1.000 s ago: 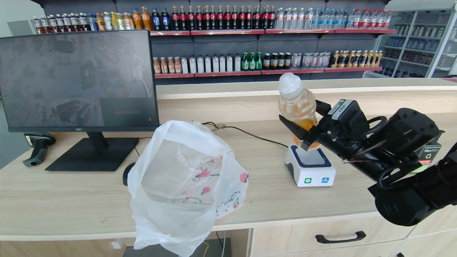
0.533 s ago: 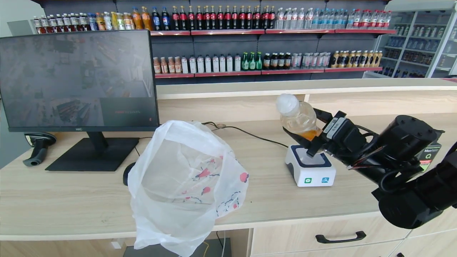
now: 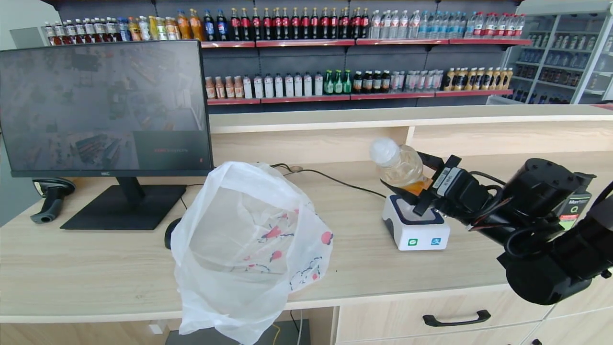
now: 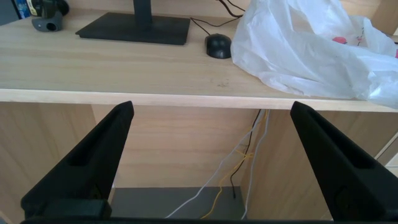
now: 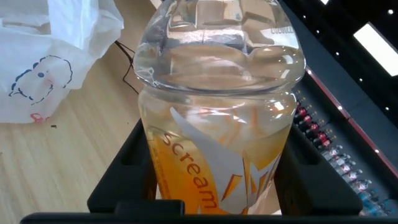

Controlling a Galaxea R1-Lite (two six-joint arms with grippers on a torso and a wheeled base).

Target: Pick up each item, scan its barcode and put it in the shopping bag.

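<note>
My right gripper (image 3: 411, 184) is shut on a clear bottle of orange drink (image 3: 400, 165) with a white cap, tilted with the cap toward the left, just above the white barcode scanner (image 3: 415, 225) on the counter. In the right wrist view the bottle (image 5: 217, 124) stands between the black fingers (image 5: 121, 174). The white shopping bag (image 3: 249, 244) with red and dark prints stands open at the counter's front edge, left of the scanner. My left gripper (image 4: 208, 168) is open in front of the counter's front edge, with the bag (image 4: 311, 46) ahead and to the right.
A monitor (image 3: 103, 108) on a black stand is at the left, with a handheld scanner (image 3: 50, 199) beside it and a black mouse (image 3: 170, 233) by the bag. A cable (image 3: 330, 179) runs across the counter. A green-labelled item (image 3: 577, 206) sits behind my right arm. Drink shelves line the back wall.
My right gripper has lowered the bottle toward the scanner and tipped it, so the cap now leans left. The bag and the left gripper have not moved.
</note>
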